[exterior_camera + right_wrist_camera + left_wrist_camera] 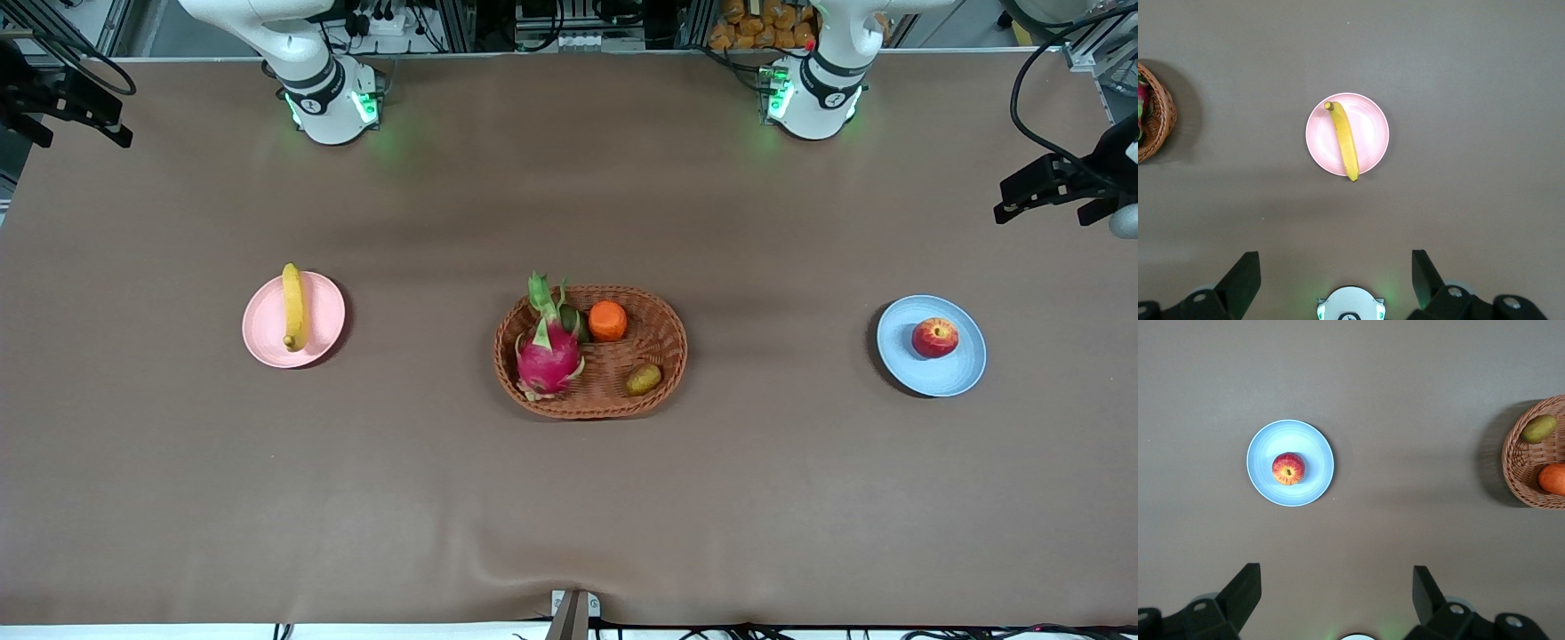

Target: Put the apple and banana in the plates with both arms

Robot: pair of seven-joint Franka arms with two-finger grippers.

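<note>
The red apple [934, 338] lies in the light blue plate [956, 373] toward the left arm's end of the table. The yellow banana [292, 306] lies across the pale pink plate [324, 316] toward the right arm's end. My left gripper [1336, 593] is open and empty, high over bare table between its base and the blue plate [1315, 480] with the apple [1289, 468]. My right gripper [1336, 277] is open and empty, high over bare table between its base and the pink plate [1371, 133] with the banana [1343, 140]. Both grippers show in the front view.
An oval wicker basket [662, 307] stands mid-table with a pink dragon fruit [548, 356], an orange [607, 321] and a kiwi [643, 380]. Both arm bases [333, 102] [813, 98] glow green. My black grippers hang at the table's two ends.
</note>
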